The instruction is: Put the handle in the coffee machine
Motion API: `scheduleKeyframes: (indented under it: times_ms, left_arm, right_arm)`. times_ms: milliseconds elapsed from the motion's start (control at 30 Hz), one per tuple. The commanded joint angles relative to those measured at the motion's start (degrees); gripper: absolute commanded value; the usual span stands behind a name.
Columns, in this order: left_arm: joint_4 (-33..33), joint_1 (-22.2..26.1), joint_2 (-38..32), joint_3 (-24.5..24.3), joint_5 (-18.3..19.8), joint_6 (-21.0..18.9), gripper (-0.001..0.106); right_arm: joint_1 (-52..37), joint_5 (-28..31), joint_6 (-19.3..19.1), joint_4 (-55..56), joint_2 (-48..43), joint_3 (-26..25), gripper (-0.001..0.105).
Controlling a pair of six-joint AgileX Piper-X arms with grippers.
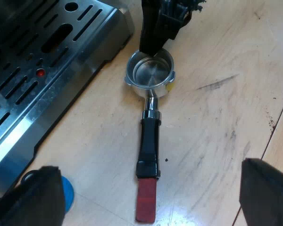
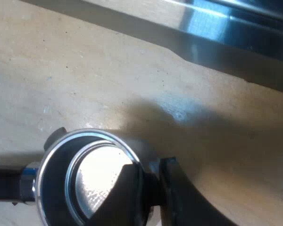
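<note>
Steel holder (image 1: 150, 75): lies flat on the table, basket up, just beside the machine (image 1: 108, 33) at its slotted drip tray (image 1: 47, 61); the dark handle (image 1: 148, 141) runs toward my left wrist, ending in the red end (image 1: 146, 205).
Right gripper (image 2: 151, 181): clenched on the basket rim, one finger inside, one outside.
Left gripper (image 1: 151, 188): released, fingers wide apart, hanging near the red end; a blue tamper (image 1: 67, 193) sits by one finger.
Doing it well: I judge a rim pinch thin; I would lift slowly, keep the basket level, and let the left take the handle before turning to the machine's front.
Surface: pale wooden table (image 1: 217, 132); scuffed, with dark marks.
Room: bright light glints off the machine's metal edge.
</note>
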Motion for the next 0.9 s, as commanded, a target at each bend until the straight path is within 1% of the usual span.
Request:
scheduleKeyframes:
  times_ms: [33,133,200,300,567,767,800,833,867,900]
  left_arm:
    - [-0.8,-0.4,0.0,0.0,-0.1,0.0,0.076]
    - [-0.8,-0.4,0.0,0.0,-0.1,0.0,0.076]
    - [-0.8,-0.4,0.0,0.0,-0.1,0.0,0.076]
    - [-0.8,-0.4,0.0,0.0,-0.1,0.0,0.076]
    - [-0.8,-0.4,0.0,0.0,-0.1,0.0,0.076]
    - [-0.8,-0.4,0.0,0.0,-0.1,0.0,0.076]
    - [-0.8,-0.4,0.0,0.0,-0.1,0.0,0.076]
    - [-0.8,-0.4,0.0,0.0,-0.1,0.0,0.076]
    - [-0.8,-0.4,0.0,0.0,-0.1,0.0,0.076]
    - [-0.8,-0.4,0.0,0.0,-0.1,0.0,0.076]
  right_arm:
    - [0.1,-0.1,-0.2,0.6,-0.8,-0.2,0.000]
    - [0.1,0.4,-0.2,0.6,-0.8,-0.2,0.000]
    - [0.1,2.4,-0.2,0.6,-0.8,-0.2,0.000]
    - [0.1,3.4,-0.4,0.8,-0.8,0.3,0.000]
    - [0.1,3.4,-0.2,0.8,-0.8,4.2,0.000]
    - [0.1,3.8,-0.2,0.6,-0.8,4.3,0.000]
    - [0.1,3.8,-0.2,0.8,-0.8,4.3,0.003]
    - [0.1,4.2,-0.2,1.0,-0.8,4.3,0.009]
    - [0.1,4.3,-0.2,1.0,-0.8,4.3,0.011]
    - [0.1,4.9,-0.2,1.4,-0.8,4.3,0.021]
